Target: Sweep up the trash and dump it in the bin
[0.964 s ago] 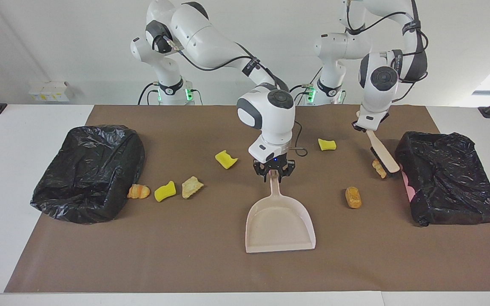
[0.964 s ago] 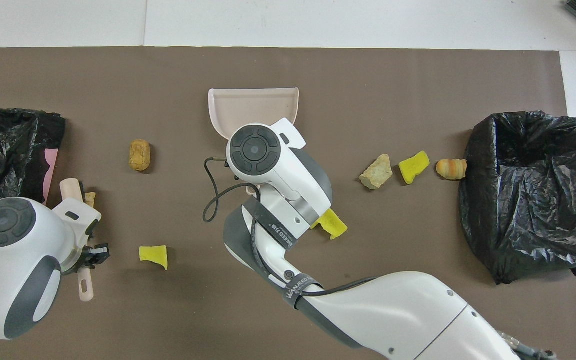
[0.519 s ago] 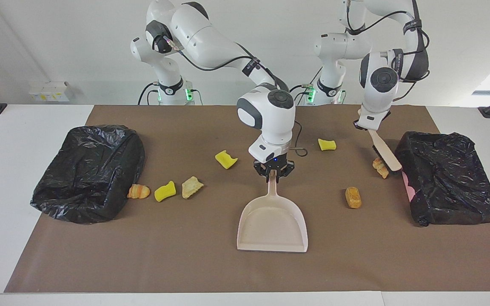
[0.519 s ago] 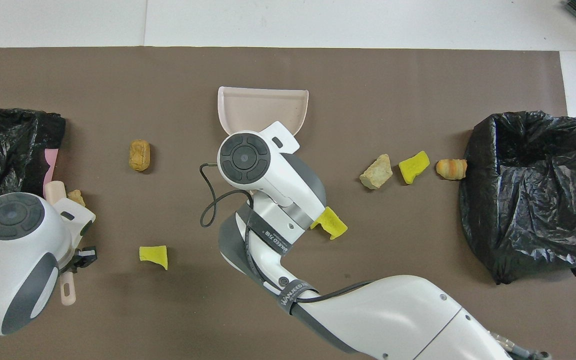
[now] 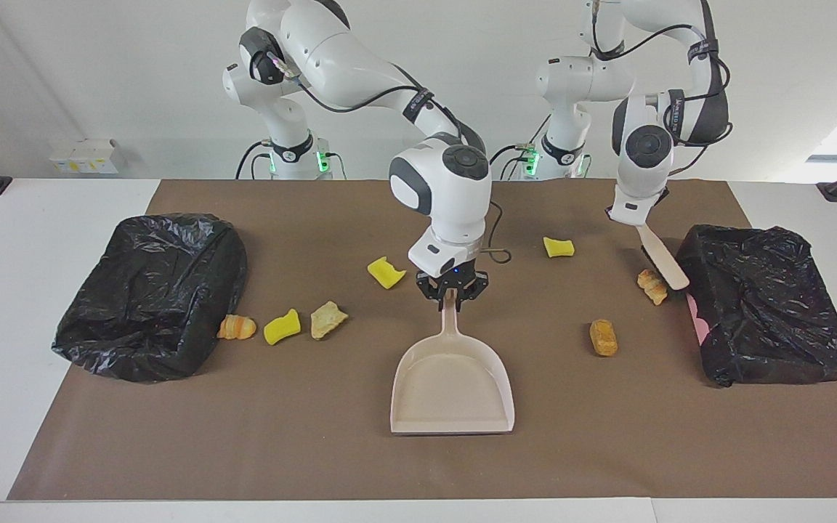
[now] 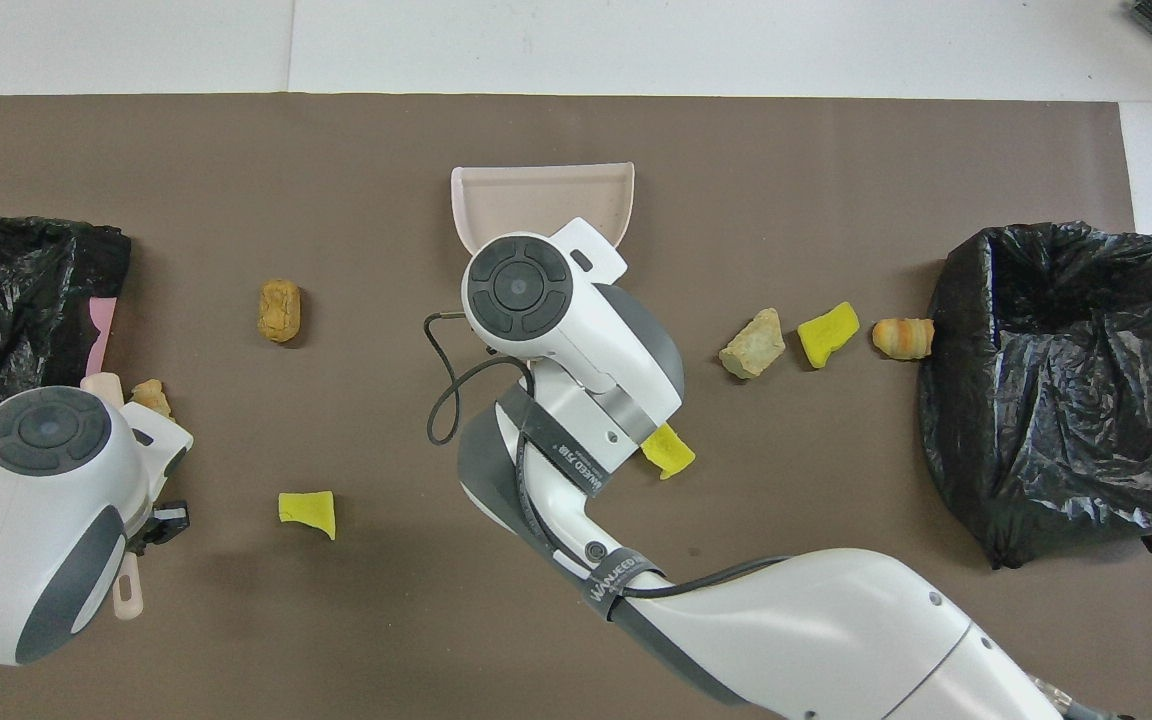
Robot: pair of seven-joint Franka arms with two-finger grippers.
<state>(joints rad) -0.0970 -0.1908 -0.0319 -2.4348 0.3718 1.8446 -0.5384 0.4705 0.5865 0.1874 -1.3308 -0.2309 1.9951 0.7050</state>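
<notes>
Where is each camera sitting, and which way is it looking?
Facing view: high across the table, looking toward the robots; both whole arms show, the right end effector holding the dustpan, the left end effector holding the brush.
Overhead view: high above the robots' end, looking steeply down and forward; only wrists and forearms show.
Shared: the dustpan, two black bins, yellow and brown trash, turned half around.
</notes>
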